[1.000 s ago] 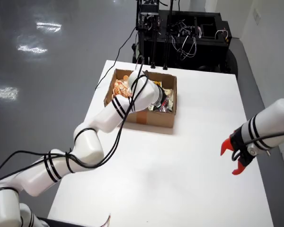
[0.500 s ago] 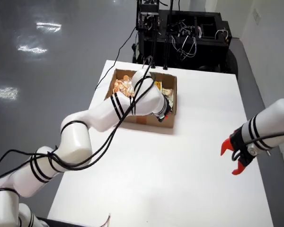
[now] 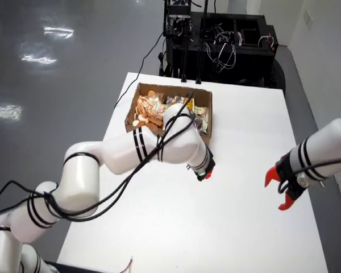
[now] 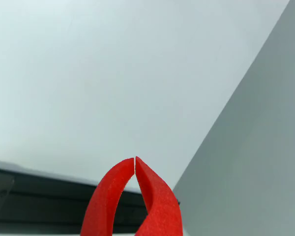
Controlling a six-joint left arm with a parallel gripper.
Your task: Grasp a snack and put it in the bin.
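Our gripper [image 3: 205, 171] hangs over the table [image 3: 244, 131] just beside the box [image 3: 169, 138], red fingers [image 4: 113, 191] pinched shut on nothing, so we think every snack [image 3: 148, 108] lies in that box.

hand [image 3: 205, 172] fingertips hidden under the wrist, box [image 3: 137, 103] near wall behind arm

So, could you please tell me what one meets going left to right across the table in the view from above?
Cardboard box of snacks → working arm's pincer just past the box's right corner → second arm's red pincer near the table's right edge.
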